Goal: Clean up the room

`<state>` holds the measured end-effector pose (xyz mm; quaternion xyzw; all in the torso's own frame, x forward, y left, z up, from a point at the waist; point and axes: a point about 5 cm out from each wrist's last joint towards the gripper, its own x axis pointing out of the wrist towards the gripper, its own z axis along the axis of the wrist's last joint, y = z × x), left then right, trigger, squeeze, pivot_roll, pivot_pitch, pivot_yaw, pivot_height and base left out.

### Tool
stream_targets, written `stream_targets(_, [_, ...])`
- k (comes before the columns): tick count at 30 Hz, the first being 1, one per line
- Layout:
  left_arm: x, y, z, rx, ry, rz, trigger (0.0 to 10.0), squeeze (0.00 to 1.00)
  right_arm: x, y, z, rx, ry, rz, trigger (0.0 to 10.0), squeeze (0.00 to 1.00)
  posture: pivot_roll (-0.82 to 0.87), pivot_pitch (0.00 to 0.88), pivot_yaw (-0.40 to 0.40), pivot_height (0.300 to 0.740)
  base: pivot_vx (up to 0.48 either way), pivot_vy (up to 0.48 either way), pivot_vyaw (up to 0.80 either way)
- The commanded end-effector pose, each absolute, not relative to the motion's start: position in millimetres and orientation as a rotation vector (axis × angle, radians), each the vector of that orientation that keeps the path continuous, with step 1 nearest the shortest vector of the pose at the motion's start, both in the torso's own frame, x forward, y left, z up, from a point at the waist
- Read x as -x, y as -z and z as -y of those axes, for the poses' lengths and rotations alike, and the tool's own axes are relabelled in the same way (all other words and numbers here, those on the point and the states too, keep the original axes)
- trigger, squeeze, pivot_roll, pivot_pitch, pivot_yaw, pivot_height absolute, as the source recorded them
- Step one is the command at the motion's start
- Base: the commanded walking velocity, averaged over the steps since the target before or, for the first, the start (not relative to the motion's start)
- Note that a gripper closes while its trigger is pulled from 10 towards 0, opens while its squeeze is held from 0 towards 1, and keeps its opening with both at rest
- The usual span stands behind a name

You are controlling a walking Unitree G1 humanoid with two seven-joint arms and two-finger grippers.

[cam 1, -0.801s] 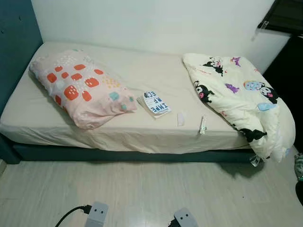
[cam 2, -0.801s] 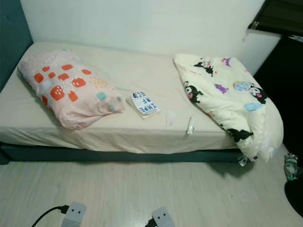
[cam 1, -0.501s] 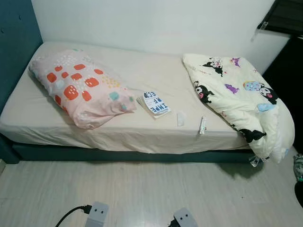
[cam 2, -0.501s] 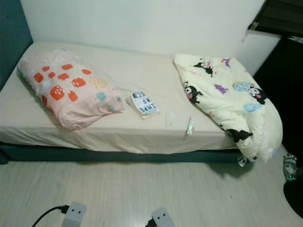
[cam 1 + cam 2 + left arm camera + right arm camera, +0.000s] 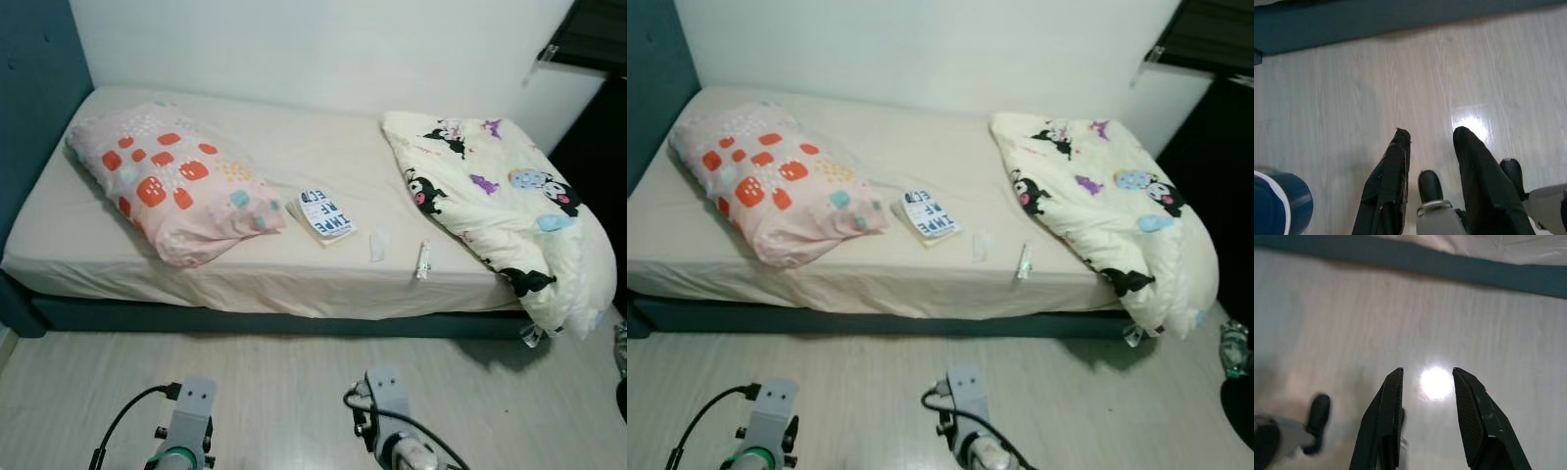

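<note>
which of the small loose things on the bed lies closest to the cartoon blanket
The slim white tube near the mattress's front edge; the small white wrapper and the blue-lettered booklet lie farther toward the pillow.

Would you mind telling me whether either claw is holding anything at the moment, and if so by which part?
Nothing is held. The left claw and the right claw are both open over the bare floor, with nothing between their fingers.

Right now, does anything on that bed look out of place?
Yes. A small booklet with bold print, a crumpled white scrap and a slim tube lie loose on the beige sheet. The cartoon-print comforter is bunched up, spilling over the bed's edge.
</note>
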<state>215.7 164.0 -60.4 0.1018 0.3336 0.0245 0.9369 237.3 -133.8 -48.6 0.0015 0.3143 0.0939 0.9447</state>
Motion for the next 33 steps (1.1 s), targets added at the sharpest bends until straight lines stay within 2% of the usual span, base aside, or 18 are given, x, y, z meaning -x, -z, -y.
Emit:
stream_targets(1, [-215.9,59.4,-160.3,-0.200,-0.044,-0.662,10.0,0.00,-238.8,46.6,135.5,-0.034,-0.174,-0.617,10.0,0.00,0.06,0.000,-0.048,0.740,0.000,0.000,0.00])
stream_targets(10, [-245.8,30.1,-153.3,-0.213,-0.072,-0.441,10.0,0.00,-254.3,32.5,131.2,-0.077,-0.151,-0.516,10.0,0.00,0.06,0.001,-0.052,0.740,0.000,0.000,0.00])
stream_targets(19, [-249.7,25.8,-145.1,-0.174,-0.048,-0.414,10.0,0.00,-255.8,29.3,127.3,-0.083,-0.171,-0.481,10.0,0.00,0.05,0.000,-0.040,0.740,0.000,0.000,0.00])
stream_targets(31, [-260.2,13.6,-144.4,-0.149,-0.059,-0.351,10.0,0.00,-254.2,28.8,122.4,-0.094,-0.187,-0.462,10.0,0.00,0.06,0.000,-0.043,0.740,0.315,0.000,0.00])
stream_targets(33, [-260.8,12.7,-144.1,-0.155,-0.054,-0.345,10.0,0.00,-253.8,29.5,123.3,-0.086,-0.188,-0.469,10.0,0.00,0.05,0.000,-0.043,0.740,0.352,0.000,-0.80])
